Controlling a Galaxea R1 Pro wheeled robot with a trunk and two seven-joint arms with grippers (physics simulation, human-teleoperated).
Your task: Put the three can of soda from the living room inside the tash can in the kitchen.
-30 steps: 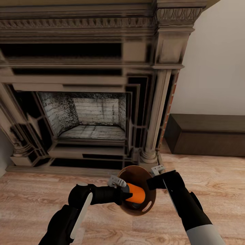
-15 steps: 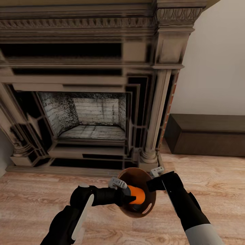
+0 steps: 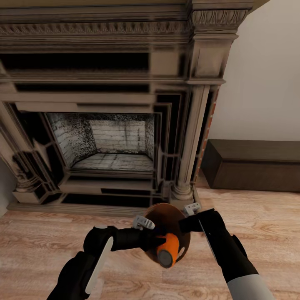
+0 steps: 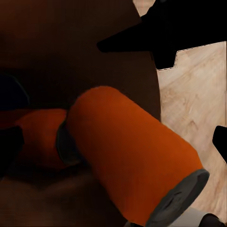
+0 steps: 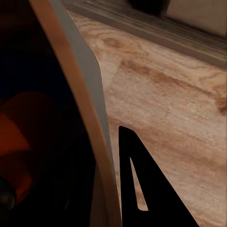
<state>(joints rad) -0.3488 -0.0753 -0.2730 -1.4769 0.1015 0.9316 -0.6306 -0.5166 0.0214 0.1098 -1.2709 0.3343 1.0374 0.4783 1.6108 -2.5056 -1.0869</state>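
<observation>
**Second orange can going into the bin, still in the living room**

The right gripper (image 3: 189, 214) clamps the tilted grey, tan-lined trash can's (image 3: 185, 243) rim. An orange soda can (image 3: 167, 249) lies in its mouth beside the left gripper (image 3: 155, 238), whose jaw state is unclear. Another orange can (image 4: 40, 137) sits deeper. Kitchen trip remains.

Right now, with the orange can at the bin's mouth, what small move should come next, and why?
Probably ease the left gripper back. The orange can lies tilted inside the trash can, grey end outward, beside another orange can, while the right gripper holds the rim.
</observation>
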